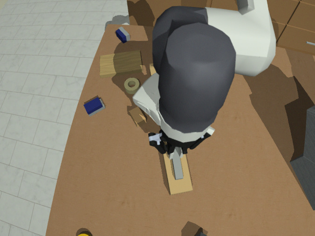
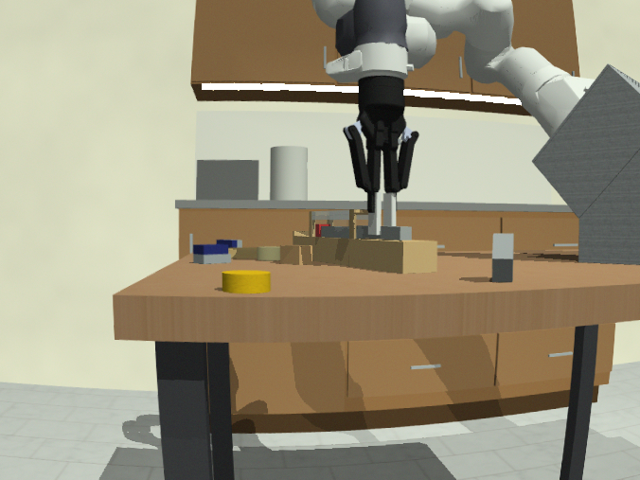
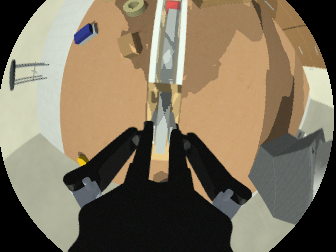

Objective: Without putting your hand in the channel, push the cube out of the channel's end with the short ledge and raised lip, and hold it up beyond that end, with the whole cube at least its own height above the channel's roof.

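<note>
A small red cube [image 3: 172, 5] [image 2: 322, 229] sits inside a long channel with pale side walls [image 3: 153, 42] [image 2: 330, 215], near its far end from me. My gripper [image 1: 175, 151] [image 2: 382, 227] [image 3: 163, 118] points straight down over the channel's near end and is shut on a long grey stick [image 1: 178, 169] [image 2: 400, 232] [image 3: 167, 55]. The stick lies level along the channel and reaches towards the cube. I cannot tell if its tip touches the cube. A tan base block [image 1: 181, 184] [image 2: 417, 257] lies under the near end. In the top view the arm hides most of the channel and the cube.
To the channel's left lie a tape ring [image 1: 131, 84] [image 3: 132, 6], a wooden board [image 1: 120, 62], a small tan block [image 1: 136, 114] and two blue-and-grey blocks [image 1: 94, 105] [image 1: 122, 34]. A yellow disc [image 2: 246, 280] and a grey-and-white block [image 2: 502, 257] stand at the front. A big grey box [image 1: 307, 151] [image 3: 289, 176] is right.
</note>
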